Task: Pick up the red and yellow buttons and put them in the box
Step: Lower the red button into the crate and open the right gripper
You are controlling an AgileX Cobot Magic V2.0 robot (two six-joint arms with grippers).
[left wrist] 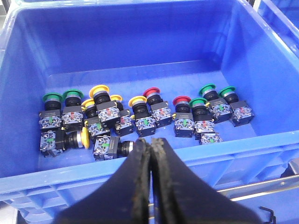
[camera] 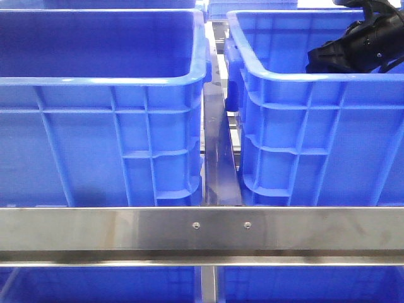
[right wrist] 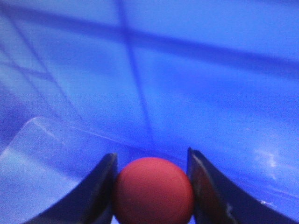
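My right gripper (right wrist: 151, 157) is shut on a red button (right wrist: 153, 191), its round red top between the two fingers, close over the blue inner wall and floor of a crate. In the front view the right arm (camera: 363, 38) reaches down into the right blue crate (camera: 315, 126); its fingers are hidden there. My left gripper (left wrist: 151, 140) is shut and empty, over the near rim of another blue crate (left wrist: 70, 175). That crate holds several push buttons, among them red ones (left wrist: 152, 92) and yellow ones (left wrist: 99, 89). The left gripper is out of the front view.
A second blue crate (camera: 95, 126) stands left of the right one, with a narrow gap and a metal strip (camera: 218, 151) between them. A steel rail (camera: 202, 227) runs across the front. Green buttons (left wrist: 207, 88) lie among the red and yellow ones.
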